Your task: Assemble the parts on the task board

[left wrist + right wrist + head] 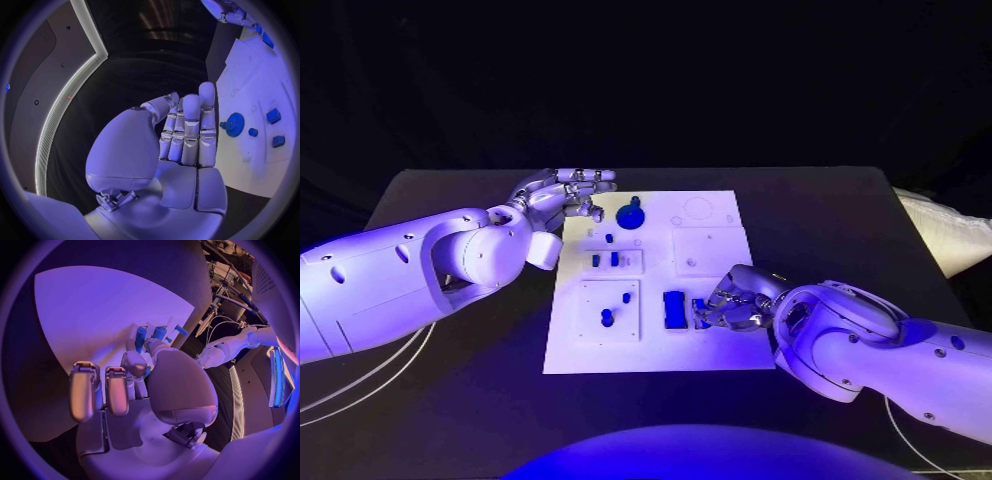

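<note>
L hand (568,192) at board's far-left corner, fingers straight n together, holding nothing | white task board (733,350) mid-table, blue gear (630,216) just beside L hand | R hand (737,300) on board's near-right, fingers pinching a blue part (141,338)

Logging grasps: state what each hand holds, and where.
Left hand holds nothing, fingers straight. Right hand touches a blue part; whether it grips it cannot be told.

Task board (718,345): centre of table (848,210).
Gear (630,217): board's far edge, beside left hand (567,195).
Right hand (737,300): board's near right.
</note>
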`<state>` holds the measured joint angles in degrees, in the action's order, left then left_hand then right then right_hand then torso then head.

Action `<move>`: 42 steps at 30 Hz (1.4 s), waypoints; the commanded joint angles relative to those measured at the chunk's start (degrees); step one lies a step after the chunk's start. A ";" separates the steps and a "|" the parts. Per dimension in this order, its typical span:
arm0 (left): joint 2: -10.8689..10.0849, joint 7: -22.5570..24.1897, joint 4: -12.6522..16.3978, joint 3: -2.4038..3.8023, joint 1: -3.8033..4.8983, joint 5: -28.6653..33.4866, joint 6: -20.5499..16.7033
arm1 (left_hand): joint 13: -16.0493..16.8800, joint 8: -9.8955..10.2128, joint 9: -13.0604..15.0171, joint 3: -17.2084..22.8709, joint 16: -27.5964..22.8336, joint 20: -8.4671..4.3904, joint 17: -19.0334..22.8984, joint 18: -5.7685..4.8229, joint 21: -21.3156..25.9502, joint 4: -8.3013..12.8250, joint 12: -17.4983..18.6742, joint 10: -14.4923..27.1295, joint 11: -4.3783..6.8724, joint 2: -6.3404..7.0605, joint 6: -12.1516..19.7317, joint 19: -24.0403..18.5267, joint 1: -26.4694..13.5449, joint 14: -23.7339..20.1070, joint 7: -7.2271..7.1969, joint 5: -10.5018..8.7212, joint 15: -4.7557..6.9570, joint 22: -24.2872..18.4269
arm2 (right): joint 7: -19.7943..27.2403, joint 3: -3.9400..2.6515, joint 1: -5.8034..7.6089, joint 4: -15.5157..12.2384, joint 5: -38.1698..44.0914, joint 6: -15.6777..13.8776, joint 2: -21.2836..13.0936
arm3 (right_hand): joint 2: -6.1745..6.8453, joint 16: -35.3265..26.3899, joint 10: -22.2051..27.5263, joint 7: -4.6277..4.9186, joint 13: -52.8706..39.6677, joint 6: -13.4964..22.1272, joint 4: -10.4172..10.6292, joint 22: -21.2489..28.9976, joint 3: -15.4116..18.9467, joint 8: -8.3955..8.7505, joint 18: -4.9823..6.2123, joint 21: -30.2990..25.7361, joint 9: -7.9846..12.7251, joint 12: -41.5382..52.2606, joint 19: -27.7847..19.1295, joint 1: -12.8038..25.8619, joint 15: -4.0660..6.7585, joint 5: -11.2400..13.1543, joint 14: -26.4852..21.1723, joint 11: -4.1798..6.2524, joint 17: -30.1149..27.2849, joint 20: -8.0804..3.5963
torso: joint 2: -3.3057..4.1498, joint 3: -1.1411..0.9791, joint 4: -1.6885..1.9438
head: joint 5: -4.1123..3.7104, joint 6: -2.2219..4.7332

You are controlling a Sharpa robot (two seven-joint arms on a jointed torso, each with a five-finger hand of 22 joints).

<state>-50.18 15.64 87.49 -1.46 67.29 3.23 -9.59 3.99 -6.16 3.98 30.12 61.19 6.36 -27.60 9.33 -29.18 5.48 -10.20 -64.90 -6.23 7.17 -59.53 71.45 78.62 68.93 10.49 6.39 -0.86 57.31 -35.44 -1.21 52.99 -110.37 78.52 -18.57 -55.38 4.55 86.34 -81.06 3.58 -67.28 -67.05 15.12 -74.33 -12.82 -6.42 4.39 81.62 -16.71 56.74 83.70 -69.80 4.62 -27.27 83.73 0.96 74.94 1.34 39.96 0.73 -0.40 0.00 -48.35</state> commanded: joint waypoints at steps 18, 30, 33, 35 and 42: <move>0.02 -0.04 0.14 0.04 0.02 -0.39 1.28 | -0.02 -0.40 -0.09 -0.25 -0.16 -0.03 0.10 1.07 0.17 0.06 -0.39 0.47 0.02 -0.56 -0.09 -0.10 -0.07 -0.29 0.09 0.18 -0.06 0.01 | -0.01 0.04 -0.08 -0.67 1.97 1.91 0.75 | -0.32 0.35 -0.62 -0.05 -0.13 -0.68 1.34 -0.21 2.80 -0.32 -1.16 0.40 -0.33 0.17 0.53 3.64 0.16 1.42 5.27 0.02 9.93 0.04 | -0.02 -0.05 -0.03 | 0.10 -0.22; 0.00 -0.18 0.08 0.04 0.02 -0.39 1.41 | -0.03 -0.43 -0.09 -0.33 -0.14 -0.02 0.21 1.07 0.17 0.12 -0.49 0.54 0.00 -0.61 -0.06 -0.10 -0.09 -0.35 0.12 0.18 -0.07 0.03 | 0.19 0.03 -0.08 -1.40 3.42 0.72 0.04 | -1.50 0.41 -0.78 -0.31 -0.46 -0.79 1.48 -0.38 10.35 -0.29 -1.17 0.45 -0.87 0.23 0.56 10.67 0.28 7.50 5.28 0.17 10.03 -0.03 | -0.02 -0.07 -0.03 | -0.08 -0.20; -0.04 -0.22 0.07 0.04 0.02 -0.39 1.42 | -0.03 -0.43 -0.09 -0.33 -0.14 -0.02 0.21 1.07 0.17 0.12 -0.49 0.54 0.00 -0.61 -0.06 -0.10 -0.09 -0.35 0.12 0.18 -0.07 0.03 | 0.34 0.02 -0.09 -1.53 3.63 0.97 -0.44 | -1.21 0.39 -0.73 -0.26 -0.49 -0.71 0.88 -0.40 11.44 -0.26 -1.18 0.44 -1.02 0.14 0.55 9.01 0.30 9.68 5.28 0.21 10.03 -0.02 | 0.00 -0.08 -0.03 | -0.13 -0.22; -0.06 -0.25 0.05 0.04 0.02 -0.39 1.43 | -0.03 -0.43 -0.09 -0.33 -0.14 -0.02 0.21 1.07 0.17 0.12 -0.49 0.54 0.00 -0.61 -0.06 -0.10 -0.09 -0.35 0.12 0.18 -0.07 0.03 | 0.48 0.02 -0.10 -1.55 3.70 1.48 -0.66 | -1.00 0.37 -0.66 -0.27 -0.48 -0.65 -0.13 -0.40 11.97 -0.23 -1.16 0.41 -1.13 0.02 0.54 6.72 0.27 12.58 5.27 0.16 10.00 -0.06 | -0.01 -0.08 -0.08 | -0.13 -0.19; 0.03 -0.29 -0.05 0.04 0.02 -0.39 1.53 | -0.04 -0.43 -0.09 -0.37 -0.15 -0.01 0.27 1.06 0.17 0.09 -0.52 0.58 -0.01 -0.66 -0.05 -0.11 -0.16 -0.38 0.13 0.19 -0.09 0.03 | 0.78 0.02 -0.17 -1.14 4.28 3.12 -0.48 | -1.18 0.23 -0.75 -0.19 -1.68 -0.82 -3.48 -0.31 12.92 -0.31 -1.14 0.30 -1.45 1.34 0.44 0.11 0.24 18.94 5.22 0.11 9.83 -0.02 | -0.05 -0.08 -0.03 | -0.26 -0.15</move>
<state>-50.26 15.20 87.39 -1.46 67.29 3.03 -9.22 3.99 -6.39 3.98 30.12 61.19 6.36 -27.40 9.33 -29.18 5.48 -10.50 -64.90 -6.23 7.14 -59.54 71.45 78.59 69.02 10.49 6.39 -0.96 57.31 -35.36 -1.19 52.90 -111.56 81.47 -17.07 -55.96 3.34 86.55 -81.55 3.35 -68.92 -67.68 11.84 -74.66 0.17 -6.64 4.39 81.89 -18.11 57.86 83.70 -69.46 4.61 -8.42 83.72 1.07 74.92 1.35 39.93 0.66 -0.46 -0.21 -48.52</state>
